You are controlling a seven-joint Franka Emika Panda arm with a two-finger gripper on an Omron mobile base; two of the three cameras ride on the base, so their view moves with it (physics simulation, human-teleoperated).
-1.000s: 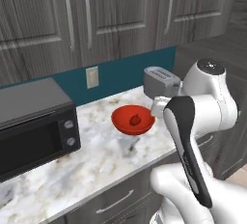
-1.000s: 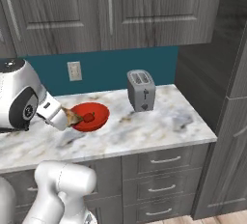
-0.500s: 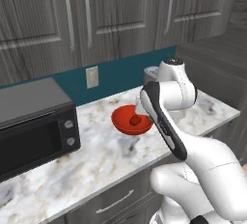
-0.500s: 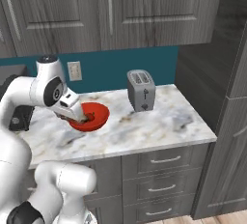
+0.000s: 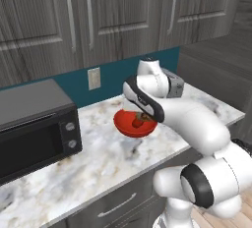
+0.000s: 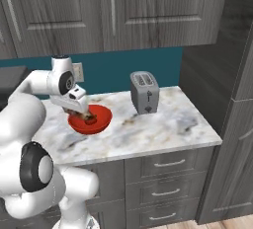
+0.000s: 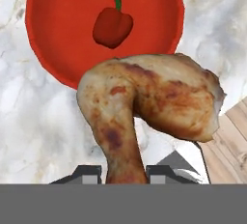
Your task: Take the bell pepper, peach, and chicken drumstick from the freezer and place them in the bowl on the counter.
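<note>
In the hand view, the tool (image 7: 123,172) is closed on the chicken drumstick (image 7: 149,107): the narrow bone end runs down between the two dark finger tips at the bottom centre of the frame, and the thick golden-brown end fills the middle and right. Behind it, in the upper half of that frame, lies the red bowl (image 7: 53,39) on the marbled surface (image 7: 38,126), with the bell pepper (image 7: 112,27) resting inside it, near the bowl's centre, green stem pointing toward the top of the frame. The drumstick's meaty end overlaps the bowl's lower rim in this view.

In the left base view, the white arm curves up from the lower right, and the tool (image 5: 141,119) sits over the bowl (image 5: 123,124) at centre frame, the drumstick (image 5: 139,121) showing as a small brown piece there. A black microwave (image 5: 34,128) stands at left on the surface (image 5: 88,168).

In the right base view, the bowl (image 6: 101,119) is left of centre, the drumstick (image 6: 89,119) over it, and a silver toaster (image 6: 144,92) stands well apart to its right.
</note>
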